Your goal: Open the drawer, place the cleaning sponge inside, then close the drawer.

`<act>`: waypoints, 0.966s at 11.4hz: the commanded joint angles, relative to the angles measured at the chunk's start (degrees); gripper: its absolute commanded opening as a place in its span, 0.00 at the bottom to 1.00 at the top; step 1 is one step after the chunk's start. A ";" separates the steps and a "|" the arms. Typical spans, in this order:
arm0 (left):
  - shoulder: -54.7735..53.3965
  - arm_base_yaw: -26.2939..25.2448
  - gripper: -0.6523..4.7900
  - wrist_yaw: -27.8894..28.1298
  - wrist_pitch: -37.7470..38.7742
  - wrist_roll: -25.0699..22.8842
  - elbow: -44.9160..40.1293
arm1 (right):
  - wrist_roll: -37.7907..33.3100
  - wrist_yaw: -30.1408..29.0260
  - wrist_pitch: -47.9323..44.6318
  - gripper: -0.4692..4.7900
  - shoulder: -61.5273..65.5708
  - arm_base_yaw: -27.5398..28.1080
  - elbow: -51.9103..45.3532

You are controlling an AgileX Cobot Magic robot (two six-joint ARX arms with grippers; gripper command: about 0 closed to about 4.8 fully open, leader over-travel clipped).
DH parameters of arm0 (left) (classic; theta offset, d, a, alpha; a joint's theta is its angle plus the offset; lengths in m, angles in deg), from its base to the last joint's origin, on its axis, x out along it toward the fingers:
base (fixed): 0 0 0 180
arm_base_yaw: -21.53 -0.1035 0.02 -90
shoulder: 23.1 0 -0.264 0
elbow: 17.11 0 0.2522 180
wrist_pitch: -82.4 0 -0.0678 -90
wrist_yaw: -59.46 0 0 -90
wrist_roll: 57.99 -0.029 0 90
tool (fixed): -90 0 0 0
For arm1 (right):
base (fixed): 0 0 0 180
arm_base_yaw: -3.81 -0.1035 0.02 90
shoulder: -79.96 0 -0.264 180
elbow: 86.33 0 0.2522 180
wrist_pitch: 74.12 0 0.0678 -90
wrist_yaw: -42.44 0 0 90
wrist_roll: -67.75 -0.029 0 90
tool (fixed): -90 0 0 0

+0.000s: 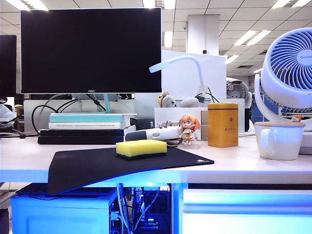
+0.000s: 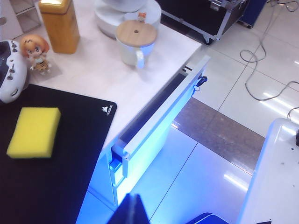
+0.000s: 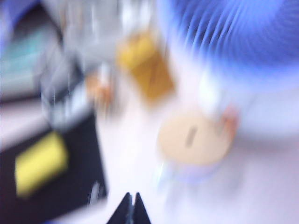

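**Drawer barely ajar, sponge untouched, right arm's view smeared**

Exterior view: your sponge (image 1: 141,148) lies flat on the black mat (image 1: 97,165), near the table (image 1: 253,165) front edge, with the figurine (image 1: 188,129) and the yellow tin (image 1: 223,125) well behind it and the lidded mug (image 1: 279,140) off to the right. The drawer (image 1: 246,209) front shows below the table at lower right, glowing pale blue. Neither arm appears here, so you cannot judge clearance from this angle.

Left wrist view: the left gripper (image 2: 133,210) hangs above the floor in front of the table, its tips pressed together with nothing between them. The drawer (image 2: 159,121) stands out from the table by only a narrow gap. You have no handle to hook; closed tips poked at that slit could slip off the smooth panel, or push the drawer shut instead. The mat corner (image 2: 105,112) lies just beside the table edge above the drawer.

Right wrist view: everything is heavily blurred. The right gripper (image 3: 130,210) is nearly shut, over the table close to the mug (image 3: 194,144), with the sponge (image 3: 39,163) off to one side on the mat. A fast approach this near the mug risks knocking it, and you would need the jaws parted before they reach the sponge.
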 commanded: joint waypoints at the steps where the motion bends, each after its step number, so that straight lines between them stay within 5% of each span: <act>1: 0.09 0.02 0.11 -0.59 -0.74 -0.24 0.31 | 1.81 5.22 9.31 0.07 5.46 -5.66 -0.28; 6: 0.09 0.02 0.11 -0.57 -0.76 -0.24 0.28 | 6.01 7.87 9.90 0.07 18.64 -9.42 -1.73; 11: 0.07 0.02 0.11 -0.55 -0.81 -0.24 0.28 | 6.36 8.66 -4.70 0.07 24.04 -9.60 -10.08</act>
